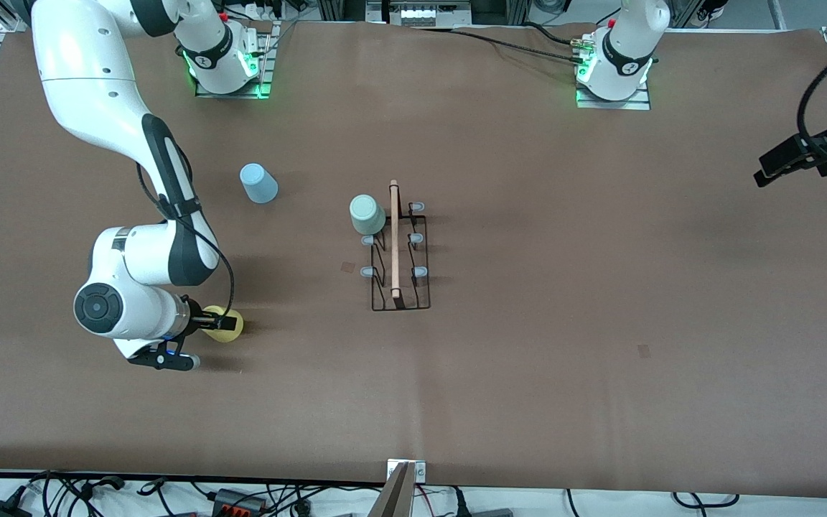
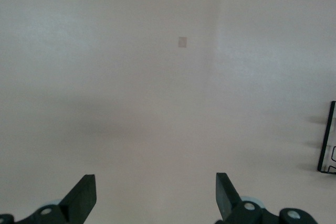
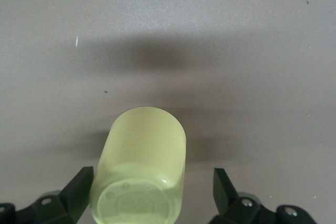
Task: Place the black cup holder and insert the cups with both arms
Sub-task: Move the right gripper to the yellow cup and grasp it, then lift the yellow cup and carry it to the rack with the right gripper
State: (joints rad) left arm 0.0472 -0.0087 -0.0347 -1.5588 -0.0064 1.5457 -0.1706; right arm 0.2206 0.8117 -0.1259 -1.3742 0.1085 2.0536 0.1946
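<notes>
The black cup holder (image 1: 399,253) stands mid-table, its wooden rod (image 1: 394,237) along the top. A pale green cup (image 1: 367,214) sits on one of its pegs at the end toward the robots' bases. A light blue cup (image 1: 259,183) stands upside down on the table toward the right arm's end. A yellow cup (image 1: 227,324) lies between the fingers of my right gripper (image 1: 214,321), which is open; in the right wrist view the cup (image 3: 144,166) shows its base, fingers (image 3: 81,184) either side. My left gripper (image 1: 769,172) waits open and empty at the table's edge (image 2: 156,182).
The table has a brown cover (image 1: 564,287). A small square patch (image 1: 643,350) lies on it toward the left arm's end, also in the left wrist view (image 2: 182,41). A corner of the holder (image 2: 332,140) shows there too. Cables lie along the edge nearest the front camera (image 1: 241,495).
</notes>
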